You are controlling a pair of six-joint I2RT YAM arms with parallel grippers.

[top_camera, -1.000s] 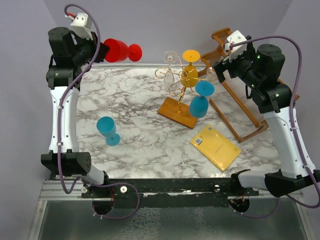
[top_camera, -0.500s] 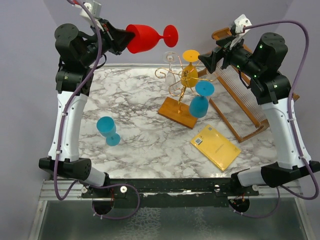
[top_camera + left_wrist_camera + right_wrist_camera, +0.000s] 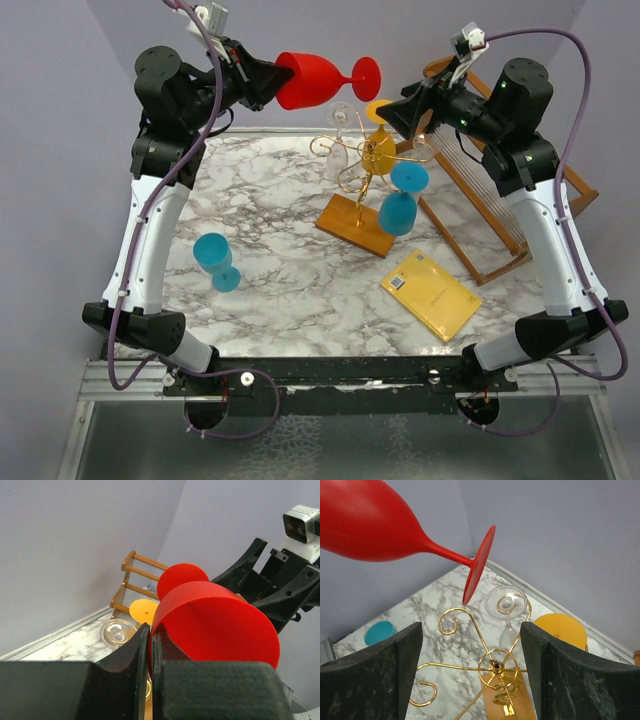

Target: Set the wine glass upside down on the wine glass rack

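Since half a second ago, my left gripper [image 3: 268, 80] has carried the red plastic wine glass [image 3: 325, 79] further right, so its round foot now hangs just left of the gold wire wine glass rack with curled spiral arms [image 3: 366, 165] and above it, held on its side with the stem pointing toward the right arm. The left fingers [image 3: 135, 652] are clamped on the bowl's rim, one inside and one outside. My right gripper [image 3: 405, 112] has swung in too and sits just right of the rack's top; its fingers [image 3: 405, 667] are spread wide apart with nothing between them. From the right wrist, the red foot is above one of the rack's spirals, not touching it. On the rack hang a clear glass [image 3: 508, 611], a yellow glass [image 3: 379, 148] and a teal glass [image 3: 400, 203]. Left of the rack, well apart, another teal glass [image 3: 216, 261] stands on the marble table [image 3: 280, 220]. A flat yellow book [image 3: 431, 294] lies near the rack's wooden base, and the brown slatted rack [image 3: 490, 215] stands right of it.
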